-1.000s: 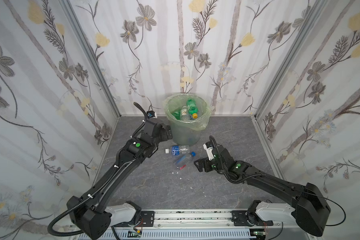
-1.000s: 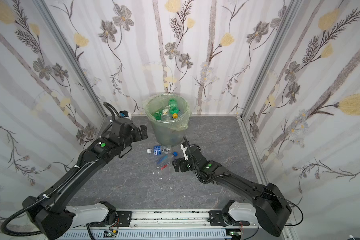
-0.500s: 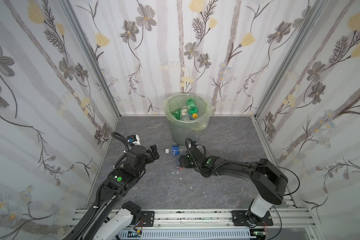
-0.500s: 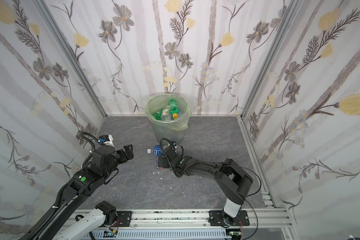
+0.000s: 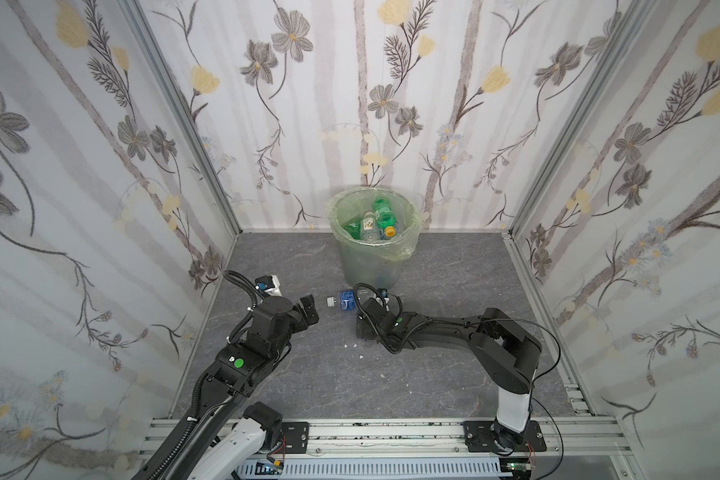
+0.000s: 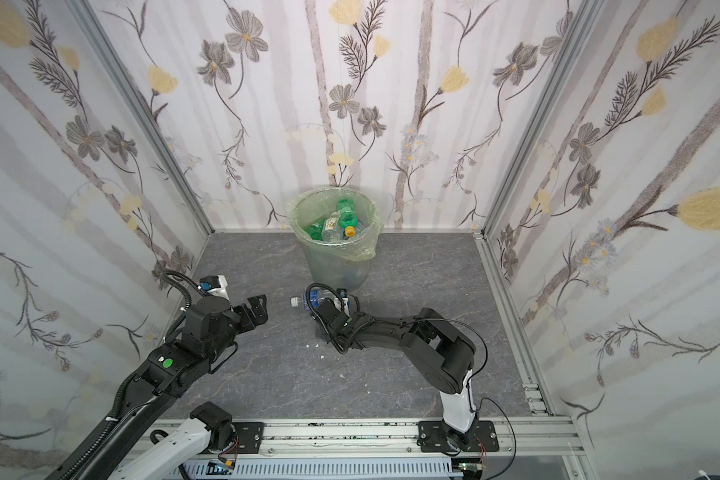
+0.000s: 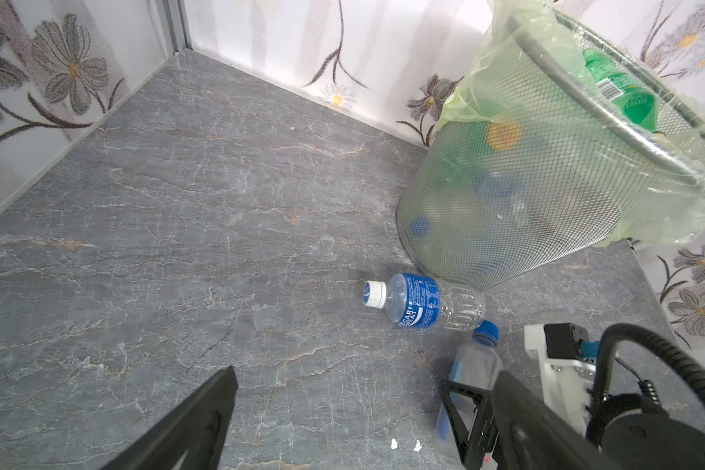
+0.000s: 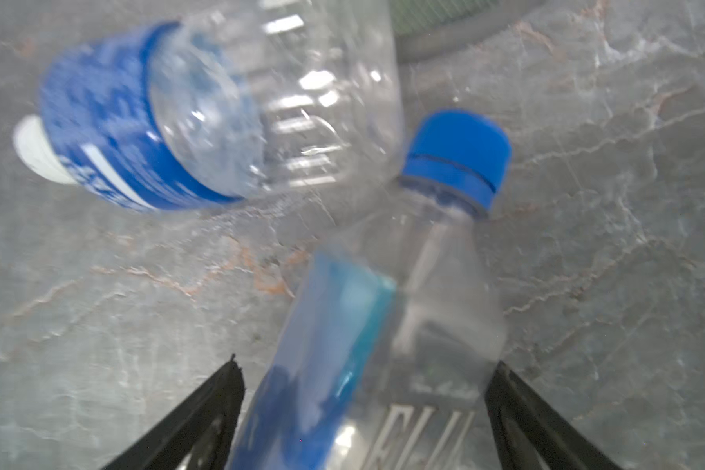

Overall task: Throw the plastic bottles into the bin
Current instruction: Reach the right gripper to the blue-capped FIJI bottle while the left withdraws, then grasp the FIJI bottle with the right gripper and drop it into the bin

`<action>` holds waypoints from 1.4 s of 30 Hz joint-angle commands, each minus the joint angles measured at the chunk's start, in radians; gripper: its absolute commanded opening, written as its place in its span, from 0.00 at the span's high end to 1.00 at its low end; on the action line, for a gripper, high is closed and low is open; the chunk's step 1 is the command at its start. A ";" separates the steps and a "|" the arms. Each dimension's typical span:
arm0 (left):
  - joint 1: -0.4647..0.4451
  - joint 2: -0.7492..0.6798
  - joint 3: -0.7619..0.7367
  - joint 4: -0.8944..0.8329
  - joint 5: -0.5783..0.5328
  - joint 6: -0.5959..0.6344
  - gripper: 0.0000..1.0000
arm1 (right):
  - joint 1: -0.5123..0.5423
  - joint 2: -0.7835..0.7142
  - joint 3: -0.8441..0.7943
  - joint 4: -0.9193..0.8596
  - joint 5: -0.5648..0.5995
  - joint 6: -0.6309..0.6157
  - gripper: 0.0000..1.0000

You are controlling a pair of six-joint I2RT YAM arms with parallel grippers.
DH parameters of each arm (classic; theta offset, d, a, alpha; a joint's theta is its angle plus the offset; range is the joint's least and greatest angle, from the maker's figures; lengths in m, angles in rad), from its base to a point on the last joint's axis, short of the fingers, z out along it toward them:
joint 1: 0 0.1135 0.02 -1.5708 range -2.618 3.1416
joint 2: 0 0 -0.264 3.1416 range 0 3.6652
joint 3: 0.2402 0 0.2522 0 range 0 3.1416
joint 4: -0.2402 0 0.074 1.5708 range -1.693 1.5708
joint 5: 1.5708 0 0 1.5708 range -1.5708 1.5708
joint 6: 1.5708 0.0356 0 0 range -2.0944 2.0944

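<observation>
- Top views, both: left fingers point(image 5: 309, 309) point(image 6: 258, 309) released, spread wide with nothing between them, held clear of the grey worktop point(image 5: 308, 374), left of the loose bottles and apart from them.
- Left wrist view: only one of that pair plainly seen at the frame edge; its partner impossible to separate from the dark bulk of the right arm.
- Next along, white-capped bottle point(image 5: 344, 300) point(image 7: 418, 301): clear, blue label, on its side on the worktop, cap toward the left arm, base just beside the foot of the bin point(image 5: 368, 266) point(image 7: 485, 203); contact there impossible to judge.
- Blue-capped bottle point(image 7: 475, 362) point(image 8: 403, 305): clear, also lying on the worktop, cap right by the base of the white-capped bottle. Blurred and cut off by the frame edge in the right wrist view, buried under the arm in both top views.
- Over it, right fingers point(image 5: 364, 329): down at the worktop, one to either side of the blue-capped bottle, not yet clenched, a sliver of worktop showing beside one of them in the right wrist view.
- Then the bin itself: metal mesh wall, thin green bag folded over the rim, upright near the back wall. Inside, near the top: green bottle with a yellow cap point(image 5: 381, 214), clear bottle with a pale label point(image 5: 368, 226), more green plastic beside them.
- Lower layers only smears through mesh and bag: a blue cap, an orange-yellow cap, pale shapes; count impossible.
</observation>
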 commanded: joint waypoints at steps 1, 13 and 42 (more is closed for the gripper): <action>0.002 -0.006 -0.009 0.022 -0.003 0.000 0.00 | 0.000 -0.048 -0.049 -0.016 0.035 -0.010 0.13; 0.004 0.005 -0.022 0.026 0.002 -0.012 0.00 | -0.003 -0.218 -0.186 0.035 0.008 -0.129 0.47; 0.004 0.020 -0.050 0.038 0.064 -0.093 0.00 | -0.026 -0.991 -0.194 0.216 0.037 -0.701 0.55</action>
